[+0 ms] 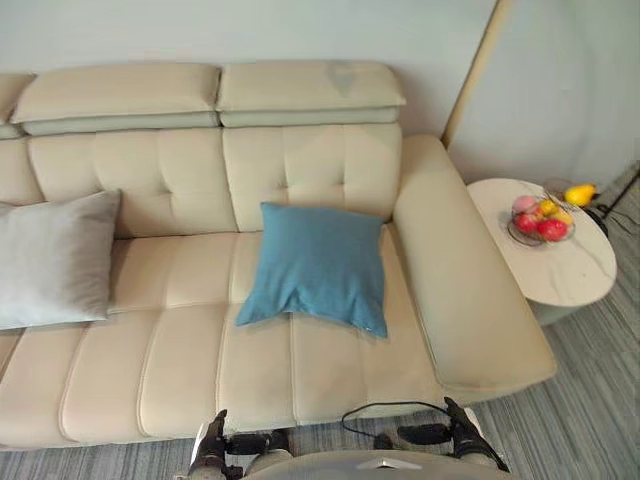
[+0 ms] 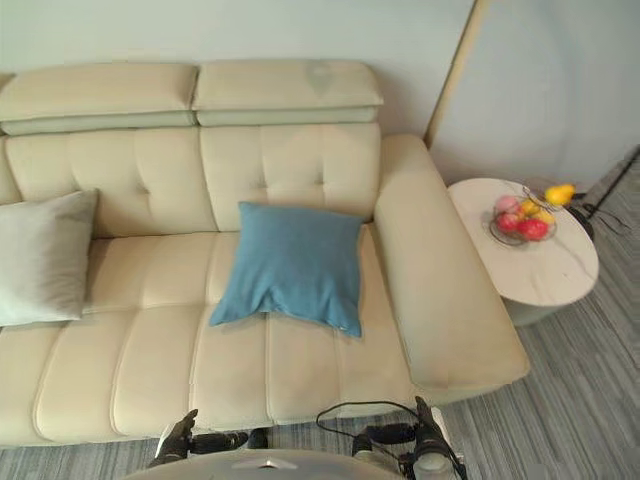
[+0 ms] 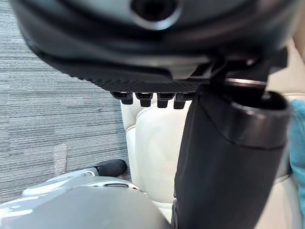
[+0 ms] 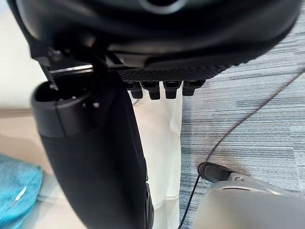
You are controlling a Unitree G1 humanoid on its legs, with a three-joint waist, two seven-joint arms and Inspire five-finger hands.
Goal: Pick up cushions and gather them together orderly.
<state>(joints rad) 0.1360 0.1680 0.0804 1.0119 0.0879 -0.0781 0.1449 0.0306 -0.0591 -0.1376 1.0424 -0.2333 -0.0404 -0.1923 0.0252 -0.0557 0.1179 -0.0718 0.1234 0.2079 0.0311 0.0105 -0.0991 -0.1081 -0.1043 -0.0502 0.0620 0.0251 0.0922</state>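
Pre-grasp: left hand & right hand at 6 o'clock, fingers slack, empty. Next: take blue cushion to grey cushion at 9.

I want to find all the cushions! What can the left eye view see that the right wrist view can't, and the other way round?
Extra in the left eye view: the grey cushion on the cream sofa at the view's left edge, the whole blue cushion leaning on the backrest, and a round side table with a fruit bowl.
Extra in the right wrist view: the right hand close up, its fingers relaxed, holding nothing.
Both: the cream sofa, the blue cushion (just a corner in the wrist view) and the grey carpet.
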